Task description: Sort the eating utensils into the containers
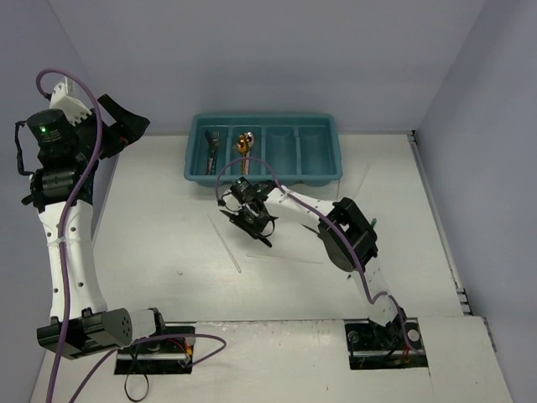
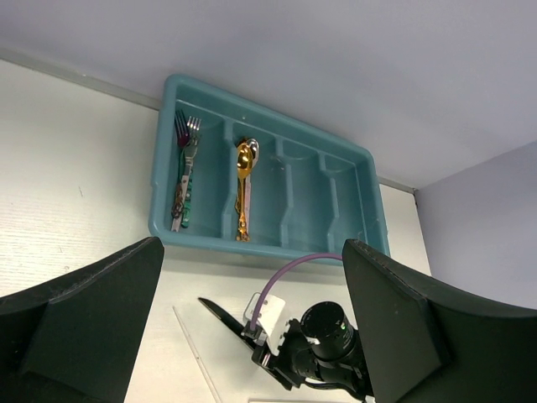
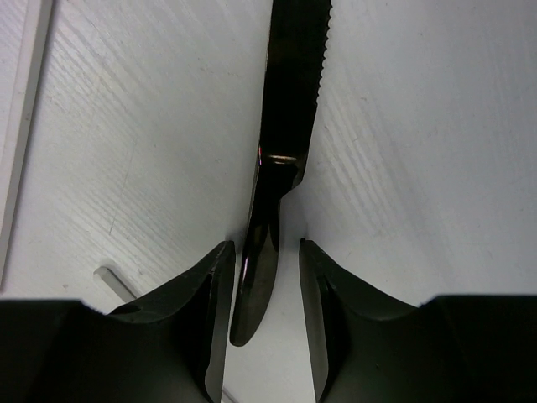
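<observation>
The teal tray (image 1: 263, 179) of containers stands at the back of the table. Its leftmost compartment holds forks (image 1: 211, 144), and the one beside it holds a gold spoon (image 1: 243, 144). A black knife (image 3: 289, 101) lies on the table in front of the tray, and its blade (image 2: 215, 310) points left. My right gripper (image 3: 264, 245) is low over it and closing. The knife handle lies between the fingers, close to the left one, with a gap on the right. My left gripper (image 2: 253, 248) hangs high at the far left, open and empty.
A thin pale stick (image 1: 225, 248) lies on the table left of the right gripper, and it shows again as the stick (image 3: 21, 126) in the right wrist view. Another faint stick (image 1: 285, 259) lies in front of the gripper. The tray's two right compartments (image 2: 340, 197) hold nothing.
</observation>
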